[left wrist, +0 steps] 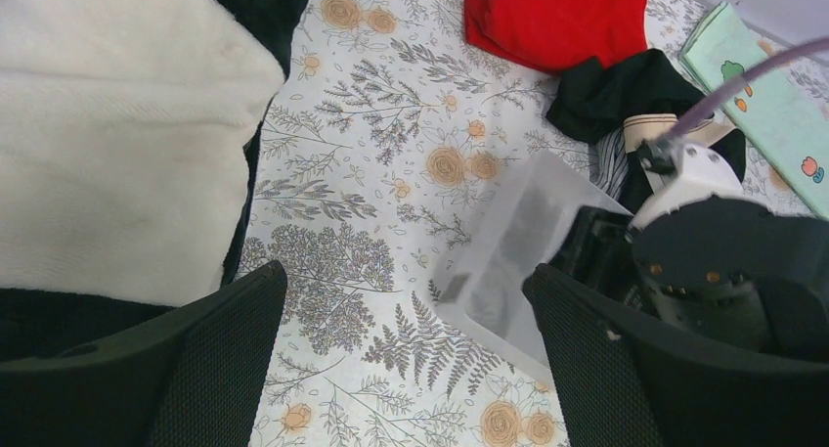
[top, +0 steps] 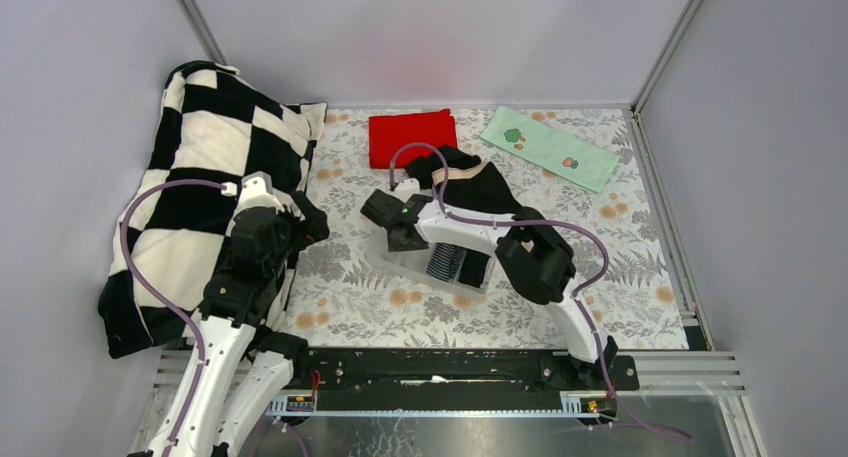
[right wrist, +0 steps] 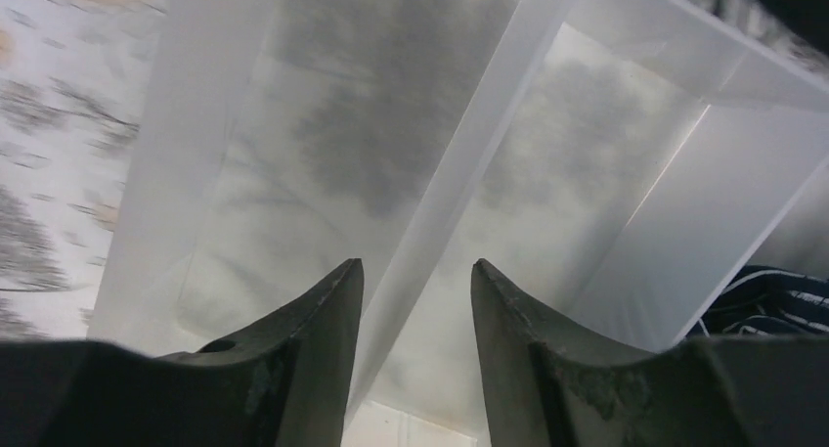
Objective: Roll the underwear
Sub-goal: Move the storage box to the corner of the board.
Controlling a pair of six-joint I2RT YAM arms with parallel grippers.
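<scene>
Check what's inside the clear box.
Seen: striped roll and black roll at the box's right end; two cells by the right hand bare. The arm covers the far side.

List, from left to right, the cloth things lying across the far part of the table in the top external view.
checkered blanket → red cloth → black underwear → green cloth
</scene>
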